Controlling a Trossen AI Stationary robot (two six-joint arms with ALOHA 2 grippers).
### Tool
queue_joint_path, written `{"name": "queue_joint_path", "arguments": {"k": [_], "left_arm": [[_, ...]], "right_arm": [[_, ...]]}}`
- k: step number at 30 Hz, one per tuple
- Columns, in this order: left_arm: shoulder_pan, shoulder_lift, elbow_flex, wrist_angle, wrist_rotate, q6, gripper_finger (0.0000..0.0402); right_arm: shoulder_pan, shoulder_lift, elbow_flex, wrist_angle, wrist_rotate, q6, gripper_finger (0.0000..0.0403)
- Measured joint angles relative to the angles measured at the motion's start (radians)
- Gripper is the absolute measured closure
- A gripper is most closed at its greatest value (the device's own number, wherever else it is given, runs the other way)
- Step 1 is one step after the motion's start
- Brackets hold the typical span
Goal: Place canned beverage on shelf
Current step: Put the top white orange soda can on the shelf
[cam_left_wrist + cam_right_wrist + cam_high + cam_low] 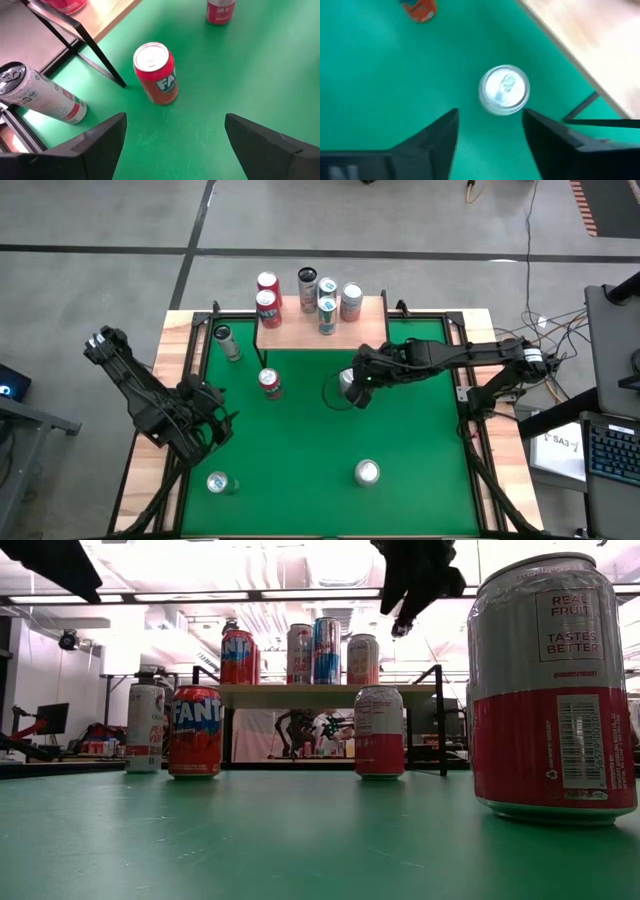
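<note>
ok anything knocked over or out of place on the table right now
Nothing stands out. Six cans stand upright on the light wooden shelf, and the red Fanta can and the red-and-white cans on the green table are upright too. No spill shows.

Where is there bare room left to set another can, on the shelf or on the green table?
The shelf is bare along its front edge; six cans crowd its back. The green table is bare mid-front, between the left gripper and the can.
</note>
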Motion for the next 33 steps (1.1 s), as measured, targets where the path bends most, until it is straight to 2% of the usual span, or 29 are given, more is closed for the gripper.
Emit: {"name": "queue_joint_path", "arguments": {"k": [6, 11, 20, 33], "left_arm": [[0.0, 0.0, 0.0, 0.002, -0.029, 0.0, 0.008], [0.0, 0.0, 0.0, 0.009, -0.074, 0.0, 0.008], [0.0, 0.0, 0.0, 0.01, -0.109, 0.002, 0.008], [0.0, 0.001, 0.0, 0.009, -0.135, 0.036, 0.008]], "right_arm": [[-0.009, 0.01, 0.0, 0.002, 0.045, 0.05, 0.0089], [-0.029, 0.059, 0.0, -0.001, 0.051, 0.074, 0.005], [-0.05, 0.172, 0.0, -0.001, 0.052, 0.122, 0.0046], [-0.054, 0.271, 0.0, 0.03, 0.054, 0.153, 0.0046]]}}
